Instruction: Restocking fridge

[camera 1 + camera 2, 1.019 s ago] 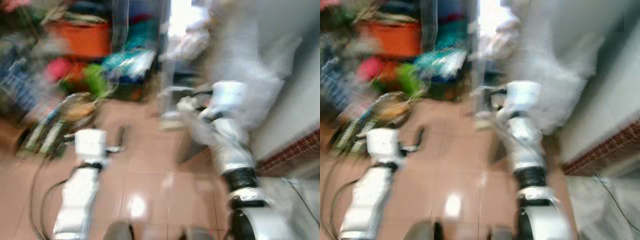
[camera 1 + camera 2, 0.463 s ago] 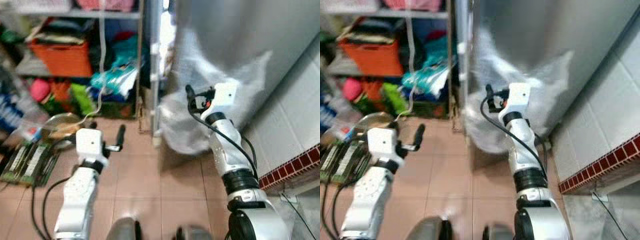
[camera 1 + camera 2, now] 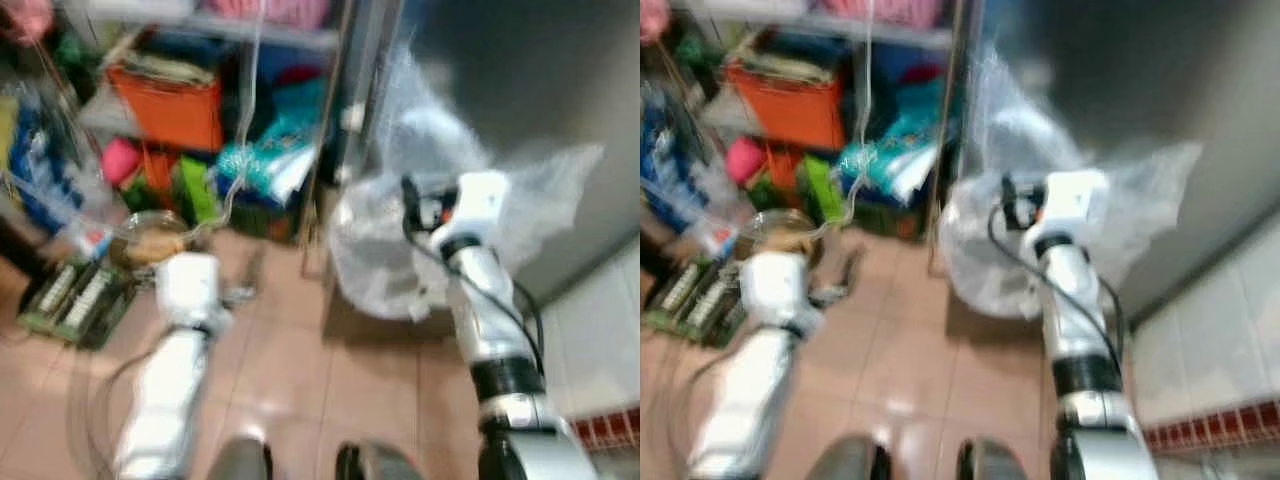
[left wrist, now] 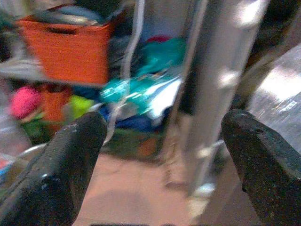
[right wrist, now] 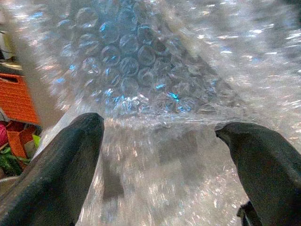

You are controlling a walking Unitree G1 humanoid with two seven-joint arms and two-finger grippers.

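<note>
The fridge [image 3: 520, 90] is a dark steel body at the upper right, with bubble wrap [image 3: 395, 250] hanging over its lower part down to the floor. My right gripper [image 3: 408, 192] is raised close in front of that wrap. In the right wrist view it [image 5: 160, 165] is open, with only bubble wrap [image 5: 141, 70] beyond the fingers. My left gripper [image 3: 252, 272] is held low over the tiled floor, blurred. The left wrist view shows it [image 4: 160, 174] open and empty, facing a metal shelf post [image 4: 211, 94].
A storage shelf at the left holds an orange crate [image 3: 170, 100] and coloured bags [image 3: 265, 160]. A round metal bowl [image 3: 150, 238] and a green printed box lie on the floor at the left. A white tiled wall [image 3: 600, 340] stands at the right.
The whole picture has shifted and blurred, so the camera has moved. Both arms keep about the same pose, both grippers open, the right one raised by the bubble wrap.
</note>
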